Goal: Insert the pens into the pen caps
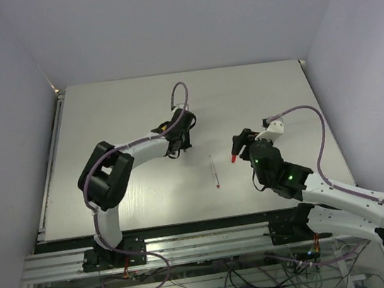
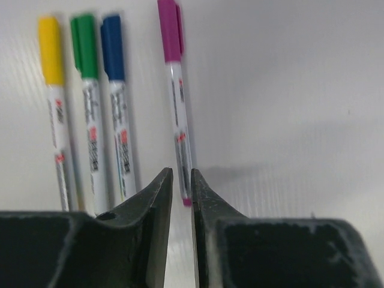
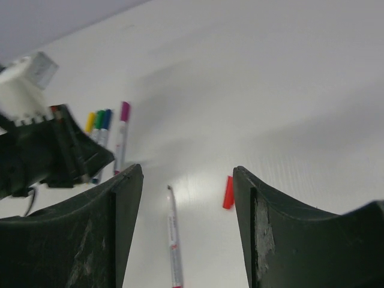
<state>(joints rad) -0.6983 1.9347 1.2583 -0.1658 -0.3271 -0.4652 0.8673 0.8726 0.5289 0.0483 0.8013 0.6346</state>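
Note:
Four capped pens lie side by side on the table in the left wrist view: yellow (image 2: 55, 114), green (image 2: 91, 120), blue (image 2: 120, 126) and purple (image 2: 178, 108). My left gripper (image 2: 182, 174) hovers at the purple pen's tail end, its jaws a narrow gap apart and slightly wider than the pen. An uncapped whitish pen (image 1: 214, 171) lies mid-table, and a loose red cap (image 1: 233, 158) lies to its right. My right gripper (image 3: 186, 171) is wide open above them. Both the pen (image 3: 174, 240) and the red cap (image 3: 228, 192) show between its fingers.
The right wrist view shows the left gripper's black body (image 3: 54, 150) at its left edge, beside the row of capped pens (image 3: 102, 123). The white table (image 1: 116, 112) has walls at the back and on both sides.

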